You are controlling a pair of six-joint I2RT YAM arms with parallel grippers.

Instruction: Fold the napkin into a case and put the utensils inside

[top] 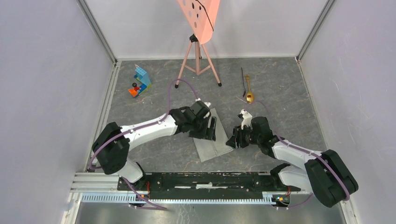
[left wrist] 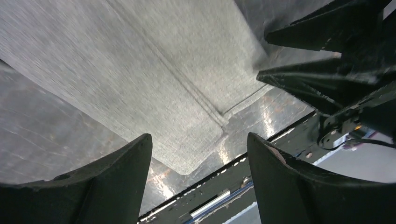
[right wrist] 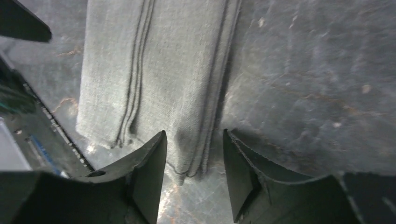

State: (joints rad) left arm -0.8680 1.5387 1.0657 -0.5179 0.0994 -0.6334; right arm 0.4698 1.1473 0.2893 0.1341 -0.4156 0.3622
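The napkin (top: 215,147) lies folded mid-counter toward the near edge, soft, light and layered, so with left tool (left wrist: 198,140) open, right tool (right wrist: 194,135) half open and closing, both empty, I'd pinch all layers at its stacked edge.

Marbled grey table (top: 289,88) (veined), pale walls (top: 42,70).

Overhead looking down, wrist views close (sharing napkin (right wrist: 177,70))

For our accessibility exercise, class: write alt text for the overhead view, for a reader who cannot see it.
A folded light-grey napkin lies on a dark table, the robot's left hand over it and the right hand at the napkin's right edge. A gold spoon and a thin black utensil lie farther back.
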